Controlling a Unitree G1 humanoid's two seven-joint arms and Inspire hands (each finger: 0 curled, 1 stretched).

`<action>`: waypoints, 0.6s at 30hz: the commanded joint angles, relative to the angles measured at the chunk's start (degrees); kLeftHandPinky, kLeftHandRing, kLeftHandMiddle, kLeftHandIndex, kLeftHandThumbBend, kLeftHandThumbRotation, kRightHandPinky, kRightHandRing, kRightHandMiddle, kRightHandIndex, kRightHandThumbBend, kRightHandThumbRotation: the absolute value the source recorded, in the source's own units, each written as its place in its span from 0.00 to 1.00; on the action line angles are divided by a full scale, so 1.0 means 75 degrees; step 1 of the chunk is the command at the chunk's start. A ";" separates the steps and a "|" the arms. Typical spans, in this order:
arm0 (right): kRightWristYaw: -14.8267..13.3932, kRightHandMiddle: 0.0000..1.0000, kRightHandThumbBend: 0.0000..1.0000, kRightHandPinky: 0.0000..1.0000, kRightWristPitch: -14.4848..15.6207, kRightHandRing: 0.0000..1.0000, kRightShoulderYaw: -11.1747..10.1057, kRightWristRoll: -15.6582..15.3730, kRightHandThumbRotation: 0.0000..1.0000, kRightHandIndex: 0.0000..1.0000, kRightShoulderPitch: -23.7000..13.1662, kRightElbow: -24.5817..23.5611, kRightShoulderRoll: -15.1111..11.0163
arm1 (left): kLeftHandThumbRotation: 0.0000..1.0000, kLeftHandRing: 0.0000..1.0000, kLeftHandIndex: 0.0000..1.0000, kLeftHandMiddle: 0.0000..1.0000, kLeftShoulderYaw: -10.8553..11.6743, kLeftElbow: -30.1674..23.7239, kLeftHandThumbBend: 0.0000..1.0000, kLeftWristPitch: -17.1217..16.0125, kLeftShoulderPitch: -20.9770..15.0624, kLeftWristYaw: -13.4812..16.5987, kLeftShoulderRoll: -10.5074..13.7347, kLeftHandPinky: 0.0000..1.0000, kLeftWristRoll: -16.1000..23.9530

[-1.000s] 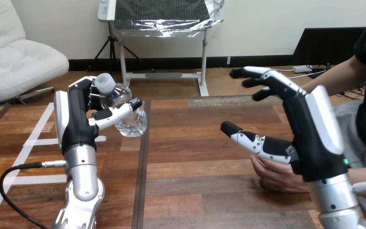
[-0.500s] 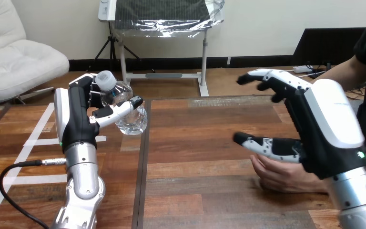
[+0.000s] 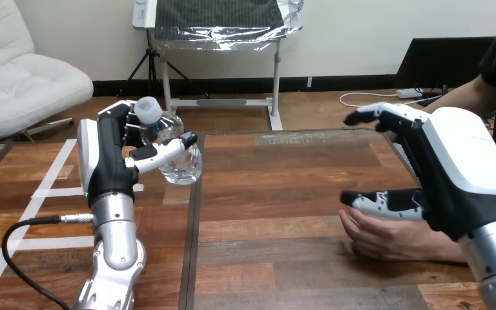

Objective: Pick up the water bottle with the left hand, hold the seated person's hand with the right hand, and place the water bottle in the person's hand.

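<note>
Water bottle [image 3: 175, 154]: gripped in the left hand [image 3: 111, 158], held up over the desk [image 3: 284, 194] at its left; pickup done. Right hand [image 3: 455, 171]: fingers spread, poised over the person's hand [image 3: 387, 237], which is not yet clasped. Handover outstanding.

We see the left hand [image 3: 106, 158] raised above the left part of the wooden table [image 3: 284, 168], its fingers and thumb curled round a clear water bottle [image 3: 179, 165]. The bottle is off the table and tilted, its white cap [image 3: 146, 108] pointing up and to the left. At the right, the person's hand [image 3: 387, 237] lies on the table, palm up and fingers relaxed. The right hand [image 3: 455, 174] hangs over it with its fingers [image 3: 378, 113] spread and straight, reaching left. Its thumb [image 3: 378, 201] sits over the person's palm; we cannot tell whether they touch. The two robot hands are well apart.
</note>
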 commanded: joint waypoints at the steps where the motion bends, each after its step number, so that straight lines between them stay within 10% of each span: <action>1: 0.0373 0.76 0.82 0.63 0.0390 0.73 -0.0183 -0.0164 0.06 0.73 -0.0260 -0.0496 -0.0357 | 0.00 0.47 0.47 0.48 -0.0014 -0.0444 0.76 -0.0107 -0.0319 0.0053 0.0004 0.45 0.0074; 9: 0.1505 0.78 0.81 0.66 0.1242 0.76 -0.0203 -0.0625 0.07 0.75 -0.0377 -0.0822 -0.0819 | 0.00 0.47 0.47 0.48 -0.0010 -0.0424 0.76 -0.0124 -0.0315 0.0016 -0.0020 0.45 0.0066; 18: 0.1964 0.79 0.84 0.67 0.1652 0.76 -0.0260 -0.0642 0.02 0.75 -0.0487 -0.0837 -0.1183 | 0.00 0.47 0.47 0.48 -0.0008 -0.0435 0.76 -0.0156 -0.0291 -0.0005 -0.0040 0.47 0.0065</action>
